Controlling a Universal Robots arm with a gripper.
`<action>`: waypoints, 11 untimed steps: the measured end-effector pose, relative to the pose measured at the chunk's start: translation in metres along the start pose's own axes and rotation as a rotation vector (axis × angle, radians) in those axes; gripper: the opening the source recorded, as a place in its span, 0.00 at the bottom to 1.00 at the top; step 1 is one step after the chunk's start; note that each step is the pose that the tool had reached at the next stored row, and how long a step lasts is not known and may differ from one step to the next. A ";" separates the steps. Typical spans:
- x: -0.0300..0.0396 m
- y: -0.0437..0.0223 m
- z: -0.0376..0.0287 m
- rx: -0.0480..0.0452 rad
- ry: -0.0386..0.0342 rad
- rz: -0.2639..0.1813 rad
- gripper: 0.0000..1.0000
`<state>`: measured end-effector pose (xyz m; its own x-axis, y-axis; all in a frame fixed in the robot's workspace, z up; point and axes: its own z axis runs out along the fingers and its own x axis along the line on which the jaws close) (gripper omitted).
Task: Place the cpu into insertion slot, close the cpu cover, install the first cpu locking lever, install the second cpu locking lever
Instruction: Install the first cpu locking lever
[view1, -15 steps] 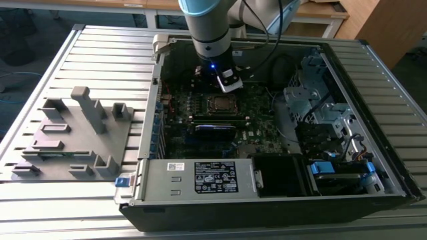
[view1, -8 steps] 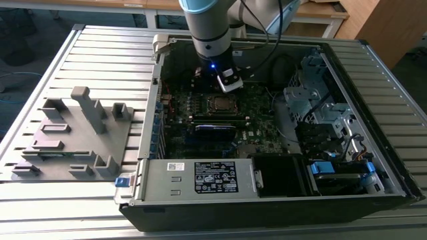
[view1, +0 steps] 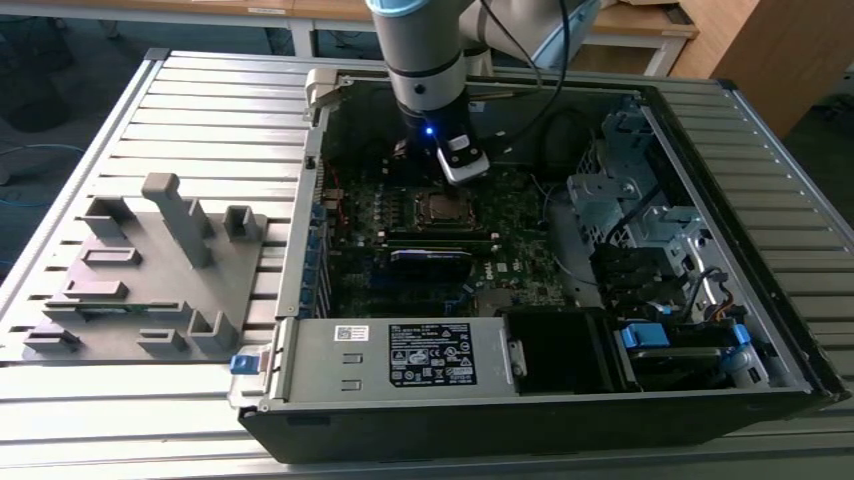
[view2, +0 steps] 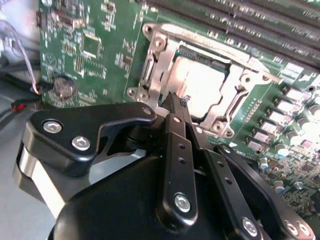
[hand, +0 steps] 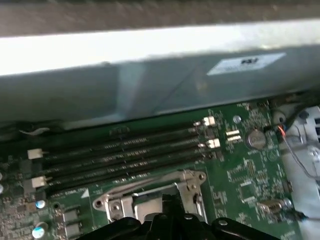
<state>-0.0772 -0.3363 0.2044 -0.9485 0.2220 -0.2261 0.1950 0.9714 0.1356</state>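
My end effector (view2: 175, 102) hangs inside the open computer case (view1: 747, 330), its two fingers pressed together to a single narrow tip with nothing held between them. In the second wrist view that tip sits at the lower edge of the insertion slot (view2: 150, 75), just above the metal frame. The cpu (view2: 197, 82) lies flat in the slot, its dull silver top showing through the square window of the cpu cover (view2: 245, 82), which is down over it. In the exterior view the socket (view1: 442, 207) is at the centre of the frame on the motherboard (view1: 521, 270), just below my wrist. In the first wrist view the closed tip (hand: 170, 205) is at the bottom centre, against the cover's metal rim (hand: 150, 192), with the long black memory slots (hand: 125, 157) running just beyond. A grey fixture block (view1: 147, 270) stands on the slatted desk (view1: 80, 420) at the exterior view's left.
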 end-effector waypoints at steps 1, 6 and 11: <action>-0.0007 0.0002 0.0000 0.0102 -0.0027 0.004 0.10; -0.0043 0.0013 0.0003 0.0618 -0.0157 0.017 0.10; -0.0044 0.0014 0.0006 0.0644 -0.0111 0.017 0.10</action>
<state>-0.0726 -0.3359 0.2051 -0.9422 0.2386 -0.2351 0.2266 0.9709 0.0771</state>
